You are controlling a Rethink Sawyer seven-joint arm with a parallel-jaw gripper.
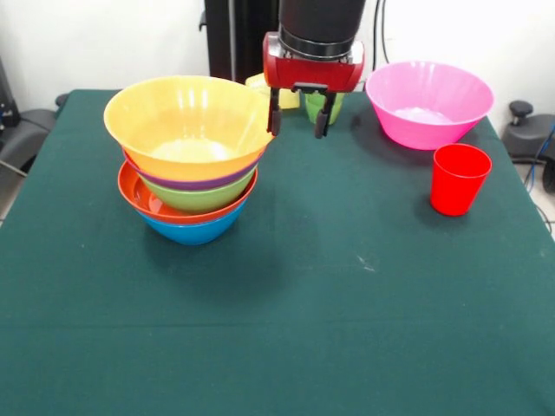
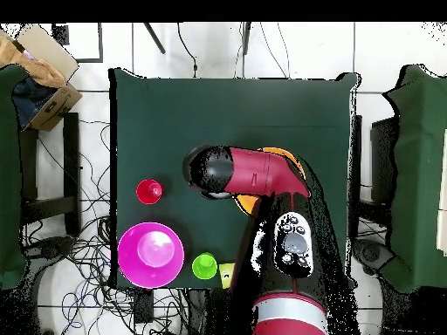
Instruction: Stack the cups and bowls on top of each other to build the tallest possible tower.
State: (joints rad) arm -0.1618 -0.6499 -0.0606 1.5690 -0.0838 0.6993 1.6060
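The tower [image 1: 192, 165] stands on the desk [image 1: 286, 329] as a nest of five bowls: blue at the bottom, then red-orange, green, purple, and the large yellow-orange bowl [image 1: 186, 121] on top. The claw [image 1: 297, 121] hangs just beside that top bowl's rim, on the side facing the pink bowl [image 1: 427, 102], with its two fingers apart and nothing between them. One fingertip looks very near the rim; whether it touches cannot be settled from the front view.

The loose pieces all lie on the claw's other side from the tower. The pink bowl and the red cup [image 1: 459, 178] are well apart from it across open desk. The green cup [image 1: 324, 106] stands and the yellow cup [image 1: 276, 94] lies on its side, both well behind it, partly hidden.

In my judgement the next pick means travelling away from the tower, with the red cup nearest.
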